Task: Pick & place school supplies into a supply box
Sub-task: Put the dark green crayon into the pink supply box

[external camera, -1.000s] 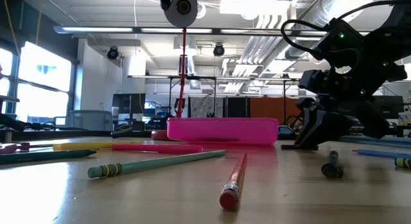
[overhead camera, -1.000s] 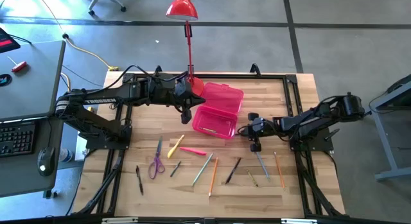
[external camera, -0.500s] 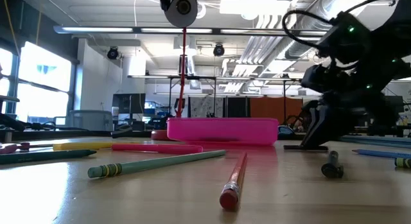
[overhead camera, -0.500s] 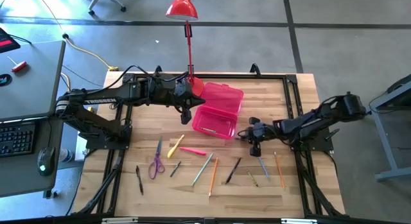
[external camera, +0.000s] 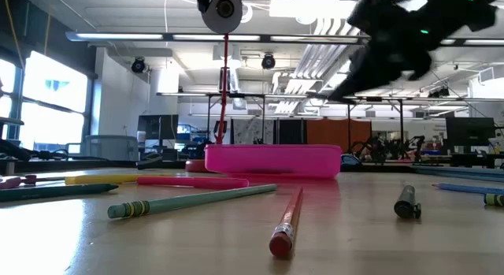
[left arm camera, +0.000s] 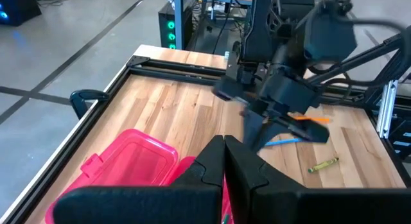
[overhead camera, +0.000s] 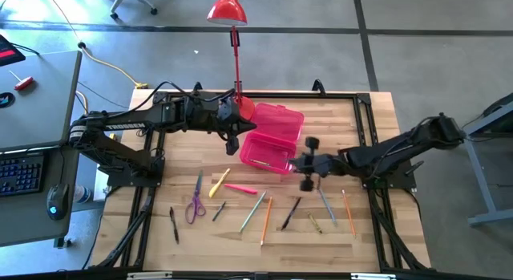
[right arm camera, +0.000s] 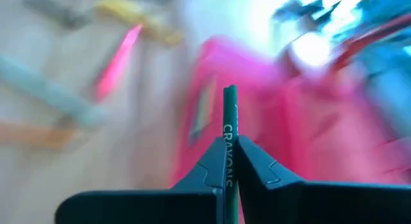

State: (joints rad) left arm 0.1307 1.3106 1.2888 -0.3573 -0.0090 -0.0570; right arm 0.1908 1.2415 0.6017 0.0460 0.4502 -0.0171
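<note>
The right gripper [overhead camera: 305,163] had lifted off the table and swung left, toward the pink box [overhead camera: 268,152] in the middle of the high view. A second ago it was lower and further right, down among the pencils. It was clenched on a dark green crayon [right arm camera: 229,131], so one more thing was on its way in. The box sat open just left of that gripper. The left gripper [overhead camera: 233,144] waited at the box's upper left edge, fingers nearly closed.
</note>
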